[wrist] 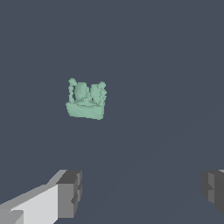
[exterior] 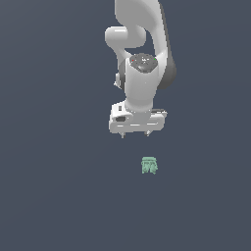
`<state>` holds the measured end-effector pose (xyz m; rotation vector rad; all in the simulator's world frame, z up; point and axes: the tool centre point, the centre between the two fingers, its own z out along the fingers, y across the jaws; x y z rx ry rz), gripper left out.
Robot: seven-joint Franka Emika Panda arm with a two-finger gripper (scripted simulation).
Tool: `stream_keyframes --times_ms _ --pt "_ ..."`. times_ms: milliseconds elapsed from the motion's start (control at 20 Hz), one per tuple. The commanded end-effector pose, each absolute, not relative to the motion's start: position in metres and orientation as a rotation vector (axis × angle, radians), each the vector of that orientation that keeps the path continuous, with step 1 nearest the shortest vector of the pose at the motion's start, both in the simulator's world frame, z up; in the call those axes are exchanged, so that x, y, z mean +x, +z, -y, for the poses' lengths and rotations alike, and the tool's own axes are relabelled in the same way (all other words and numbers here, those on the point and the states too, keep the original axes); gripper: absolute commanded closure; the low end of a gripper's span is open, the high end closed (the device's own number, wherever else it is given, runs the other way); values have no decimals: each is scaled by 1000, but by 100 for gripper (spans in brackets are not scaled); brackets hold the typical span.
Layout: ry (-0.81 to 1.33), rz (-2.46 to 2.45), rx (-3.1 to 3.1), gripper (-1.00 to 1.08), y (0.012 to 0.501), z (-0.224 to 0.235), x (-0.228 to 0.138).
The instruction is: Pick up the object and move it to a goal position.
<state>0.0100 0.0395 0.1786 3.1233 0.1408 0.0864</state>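
The object [exterior: 149, 165] is a tiny pale mint-green lumpy thing with ridges, lying on the dark grey floor. It also shows in the wrist view [wrist: 86, 100]. My white gripper [exterior: 135, 134] hangs above the floor, apart from the object, which lies toward the exterior view's right of it and nearer the camera. In the wrist view my gripper [wrist: 140, 190] is open and empty, with its two grey fingertips [wrist: 70, 192] set wide apart. The object lies outside the gap between them.
The plain dark grey floor [exterior: 59, 196] fills both views. The white arm [exterior: 142, 49] rises behind the gripper to the exterior view's upper edge. No other objects show.
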Motion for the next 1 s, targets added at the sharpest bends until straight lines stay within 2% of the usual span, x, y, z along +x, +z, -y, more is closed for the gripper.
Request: stream_keyframes --times_ms 0,450,950 --pt "86 -141 3123 -92 179 -40 10" --pt "39 -175 3139 -92 170 -72 2" --pt "36 -153 3141 -92 164 -75 12"
